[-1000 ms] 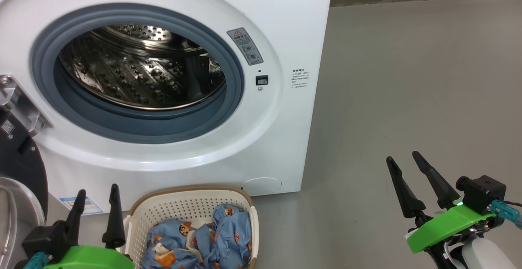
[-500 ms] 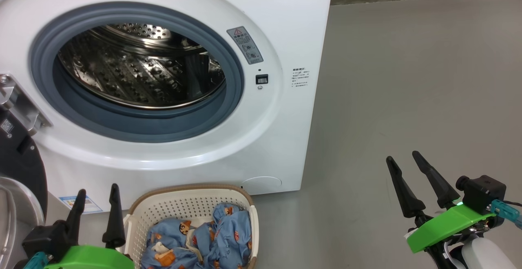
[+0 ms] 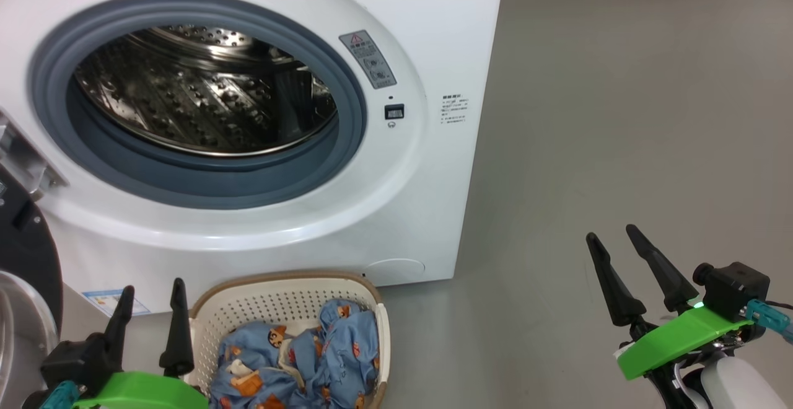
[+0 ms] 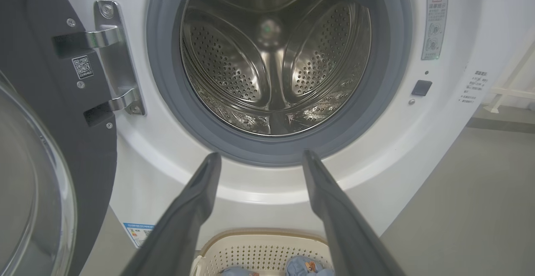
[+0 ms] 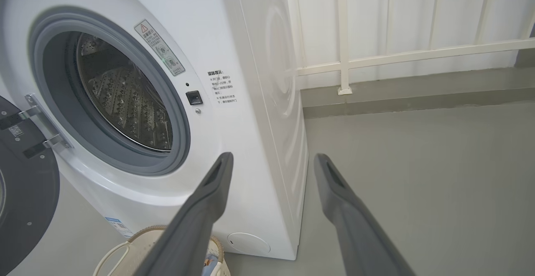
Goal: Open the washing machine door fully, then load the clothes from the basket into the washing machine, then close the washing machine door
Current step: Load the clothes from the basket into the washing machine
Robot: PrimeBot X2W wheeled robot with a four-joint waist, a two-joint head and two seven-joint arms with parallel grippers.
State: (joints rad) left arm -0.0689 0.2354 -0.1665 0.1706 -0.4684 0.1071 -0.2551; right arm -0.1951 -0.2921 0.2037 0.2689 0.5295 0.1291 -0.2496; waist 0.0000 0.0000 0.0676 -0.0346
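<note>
The white washing machine point(image 3: 427, 25) point(image 4: 443, 134) point(image 5: 250, 58) faces me, its steel drum point(image 3: 198, 93) point(image 4: 276, 62) bare inside the grey ring. The washing machine door point(image 3: 25, 254) point(image 4: 46, 100) point(image 5: 25, 192) hangs swung out at the left on its metal hinge. On the floor just below the opening stands the cream basket point(image 3: 279, 300) point(image 4: 259, 251) point(image 5: 138, 246), holding light-blue clothes point(image 3: 310, 359) point(image 4: 305, 265). My left gripper point(image 3: 152, 291) point(image 4: 259, 159) is open and empty, left of the basket. My right gripper point(image 3: 613, 238) point(image 5: 271, 161) is open and empty over bare floor, far right.
Grey floor point(image 3: 619, 118) stretches to the right of the machine. A white railing point(image 5: 397, 54) on a low ledge runs behind it in the right wrist view. A small blue label point(image 3: 111, 300) sits low on the machine's front.
The head view has shifted slightly, so machine and basket sit a little further left and higher in frame. Both grippers stay open where they were.
</note>
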